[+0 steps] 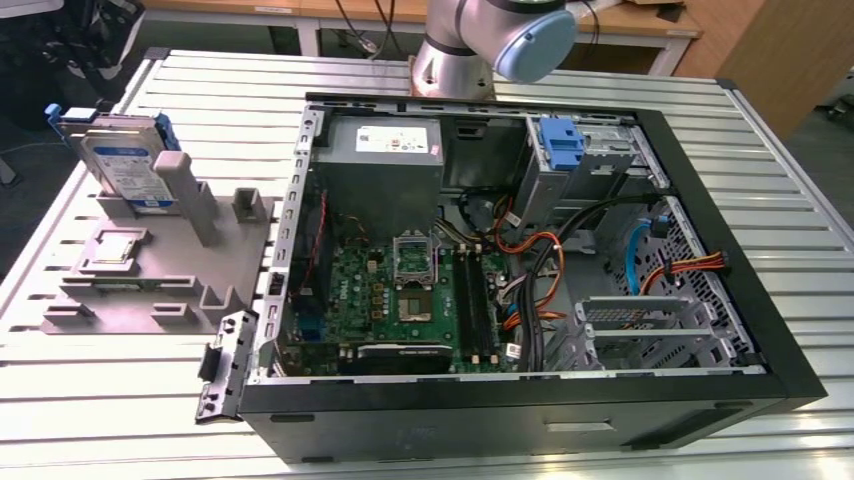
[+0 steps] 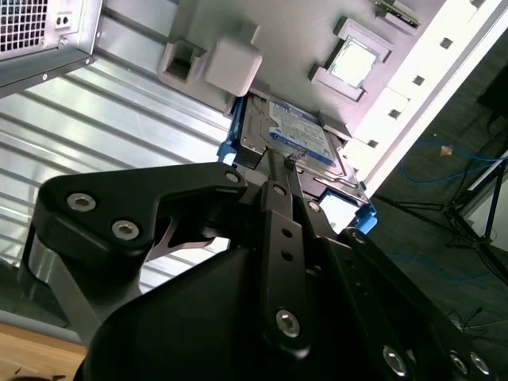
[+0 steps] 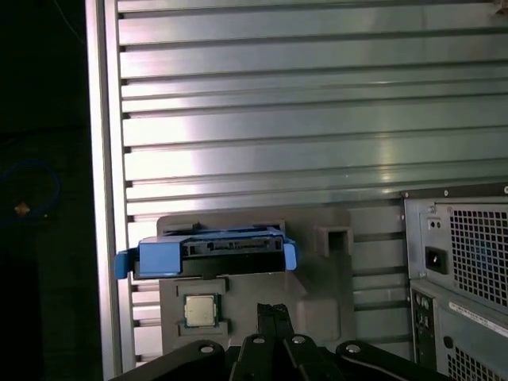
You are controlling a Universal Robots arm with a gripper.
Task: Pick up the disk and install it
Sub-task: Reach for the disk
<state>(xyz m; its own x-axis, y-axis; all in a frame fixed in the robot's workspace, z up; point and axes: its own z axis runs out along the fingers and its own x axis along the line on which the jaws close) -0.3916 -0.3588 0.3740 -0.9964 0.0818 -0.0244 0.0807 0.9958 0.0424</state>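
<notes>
First wrist view: disk [image 3: 210,252] beyond tool [image 3: 274,311], apart.

The black claw [image 2: 284,159] has its two fingers pressed together around nothing, tips aimed at the blue-edged disk [image 2: 305,131] and near its edge. The disk sits in a grey stand [image 2: 286,28], which also holds a chip [image 2: 355,62]. The stand rests on the ribbed metal table [image 2: 119,135], near a computer case [image 2: 40,28].
</notes>
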